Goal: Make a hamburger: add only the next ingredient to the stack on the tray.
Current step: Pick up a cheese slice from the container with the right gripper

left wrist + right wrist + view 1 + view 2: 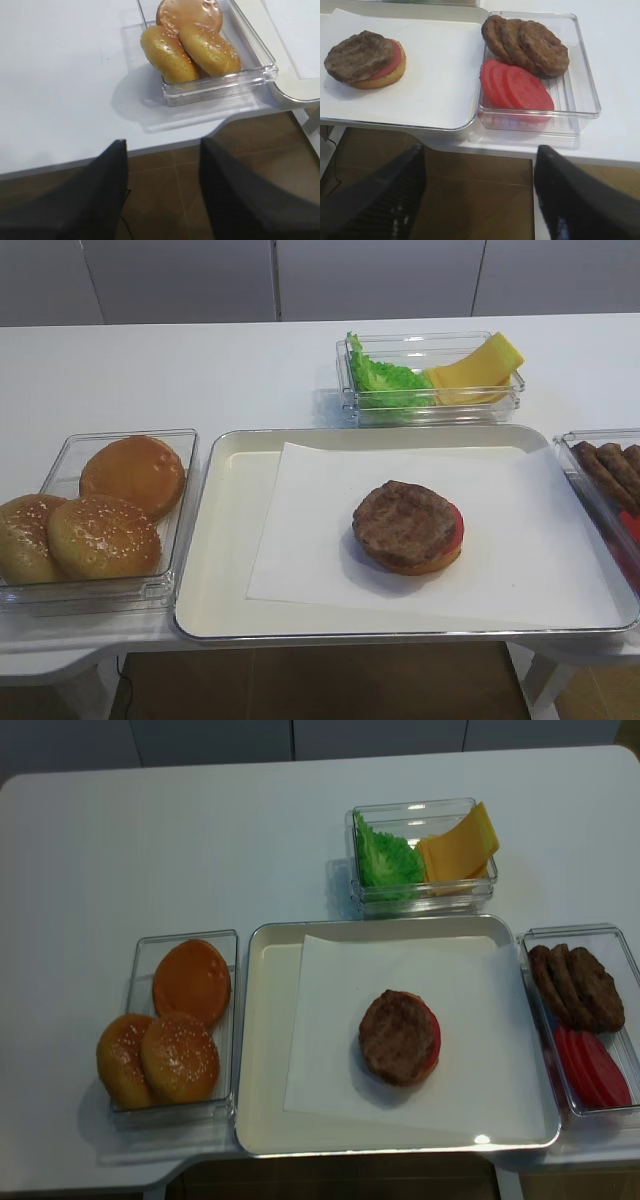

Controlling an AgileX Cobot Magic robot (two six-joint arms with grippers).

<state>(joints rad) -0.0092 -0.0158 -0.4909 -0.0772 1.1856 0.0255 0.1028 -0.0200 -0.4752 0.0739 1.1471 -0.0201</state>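
Note:
Yellow cheese slices (470, 375) (455, 848) lean in a clear container behind the tray, beside the lettuce. The stack (407, 525) (398, 1036) (364, 59), a brown patty over a tomato slice and a bottom bun, sits on white paper in the cream tray (215, 540) (262, 1040). My right gripper (480, 148) hangs open and empty over the floor, in front of the table's near edge and the tray's right corner. My left gripper (163, 141) is also open and empty, off the front edge near the bun container. Neither gripper shows in the exterior views.
Green lettuce (385, 380) (385, 860) shares the cheese container. A clear box with three buns (100, 520) (195, 40) stands left of the tray. Right of the tray, another clear box (580, 100) (620, 945) holds patties (530, 45) and tomato slices (517, 90).

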